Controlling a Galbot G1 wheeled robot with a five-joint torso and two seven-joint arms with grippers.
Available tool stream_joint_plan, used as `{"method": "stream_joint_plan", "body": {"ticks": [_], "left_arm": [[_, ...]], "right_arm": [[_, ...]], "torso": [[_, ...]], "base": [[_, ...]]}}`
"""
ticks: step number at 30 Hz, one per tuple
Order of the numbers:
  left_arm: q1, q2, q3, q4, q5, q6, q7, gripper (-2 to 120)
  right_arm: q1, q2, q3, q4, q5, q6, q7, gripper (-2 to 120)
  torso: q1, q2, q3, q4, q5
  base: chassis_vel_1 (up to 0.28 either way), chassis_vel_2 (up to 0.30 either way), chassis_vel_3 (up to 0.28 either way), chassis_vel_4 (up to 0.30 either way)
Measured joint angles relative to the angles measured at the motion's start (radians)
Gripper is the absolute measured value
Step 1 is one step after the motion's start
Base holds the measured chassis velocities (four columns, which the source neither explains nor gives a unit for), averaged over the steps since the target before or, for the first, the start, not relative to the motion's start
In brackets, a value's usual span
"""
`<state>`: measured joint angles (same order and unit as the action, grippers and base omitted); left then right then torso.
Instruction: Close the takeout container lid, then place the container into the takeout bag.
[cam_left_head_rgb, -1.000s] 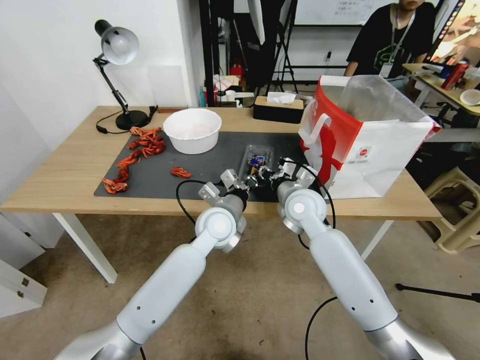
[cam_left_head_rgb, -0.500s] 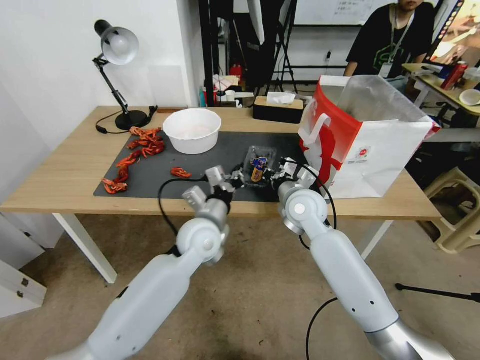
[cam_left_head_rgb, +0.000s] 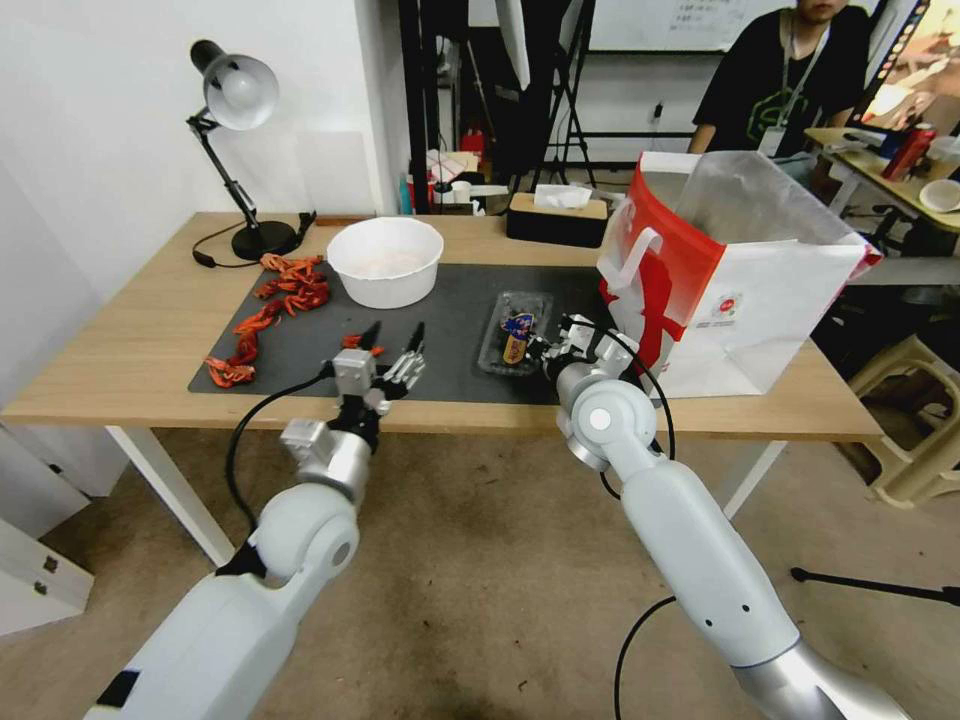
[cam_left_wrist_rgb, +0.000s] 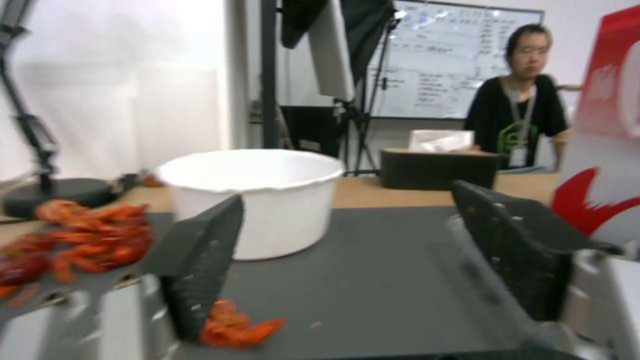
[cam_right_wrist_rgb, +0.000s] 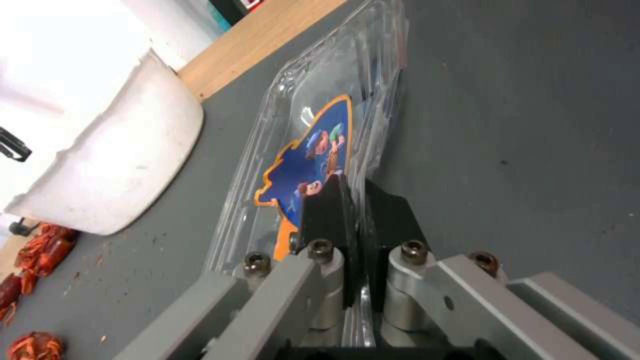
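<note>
Wooden desk (cam_left_head_rgb: 130, 350) with a dark mat (cam_left_head_rgb: 440, 300) across its middle carries everything. On the mat, nearer its right end and front edge, lies the takeout container (cam_left_head_rgb: 515, 333), flat, lid (cam_right_wrist_rgb: 313, 145) down over it, so closing looks done. Its long axis runs from the desk's front edge toward the back. The right gripper (cam_left_head_rgb: 553, 347) sits at the container's front right corner, and the right wrist view shows its jaws clenched together on the clear rim there. The takeout bag (cam_left_head_rgb: 735, 270) stands open-mouthed on the desk's right end, just beside the container on its right side, so the lift has to go up and rightward over the bag's red side panel (a thin rim pinch may let the box tilt). The left gripper (cam_left_head_rgb: 393, 357) hovers over the mat's front edge, left of the container and apart from it, fingers spread, holding nothing.
</note>
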<state>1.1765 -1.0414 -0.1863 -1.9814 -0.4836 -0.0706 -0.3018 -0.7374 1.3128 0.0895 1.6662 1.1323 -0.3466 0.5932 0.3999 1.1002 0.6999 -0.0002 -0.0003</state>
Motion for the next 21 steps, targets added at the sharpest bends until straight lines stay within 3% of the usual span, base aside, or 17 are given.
{"method": "stream_joint_plan", "body": {"ticks": [3, 13, 21], "left_arm": [[0.105, 0.013, -0.071, -0.011, 0.029, -0.034, 0.001, 99], [0.308, -0.029, -0.172, 0.002, 0.119, -0.157, 0.010, 100], [0.354, -0.043, -0.187, 0.013, 0.126, -0.181, 0.010, 100]], "right_arm": [[0.000, 0.000, 0.001, 0.004, -0.002, 0.001, -0.001, 0], [0.001, -0.004, 0.004, 0.014, 0.000, 0.002, -0.007, 0], [0.005, -0.009, 0.004, 0.035, 0.008, 0.002, -0.008, 0]], "torso": [[0.000, 0.000, 0.000, 0.0003, 0.0001], [0.000, 0.000, 0.000, 0.0002, 0.0002], [0.000, 0.000, 0.000, 0.0003, 0.0003]], "base": [[0.000, 0.000, 0.000, 0.000], [0.000, 0.000, 0.000, 0.000], [0.000, 0.000, 0.000, 0.000]]}}
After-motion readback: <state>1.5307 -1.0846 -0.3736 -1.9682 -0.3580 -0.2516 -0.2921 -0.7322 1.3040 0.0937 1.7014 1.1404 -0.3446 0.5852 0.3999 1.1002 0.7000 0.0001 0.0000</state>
